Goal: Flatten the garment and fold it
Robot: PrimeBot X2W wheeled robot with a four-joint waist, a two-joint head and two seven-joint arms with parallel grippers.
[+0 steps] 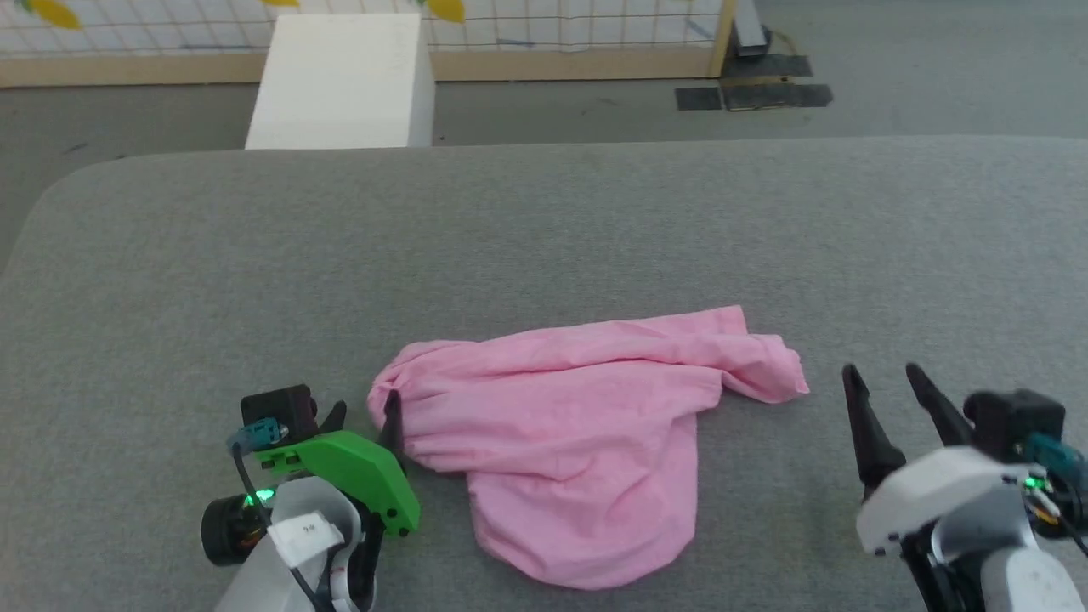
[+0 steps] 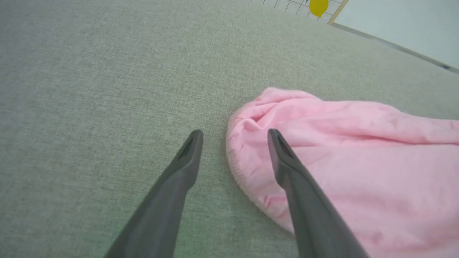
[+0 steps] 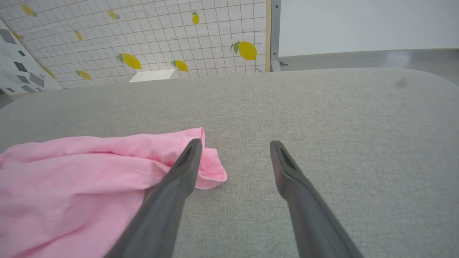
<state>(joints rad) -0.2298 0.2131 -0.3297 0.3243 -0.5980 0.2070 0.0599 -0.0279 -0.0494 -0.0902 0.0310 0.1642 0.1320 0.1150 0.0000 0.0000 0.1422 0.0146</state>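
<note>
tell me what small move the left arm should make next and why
Probably lower the left gripper slightly and close on the gathered edge of the garment. Its jaws stand open astride that edge, one finger over pink cloth, one over the grey surface, and the garment lies bunched, so it needs a grip to spread it.

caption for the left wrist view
Open left gripper over the gathered edge of the pink garment on a grey surface.
</note>
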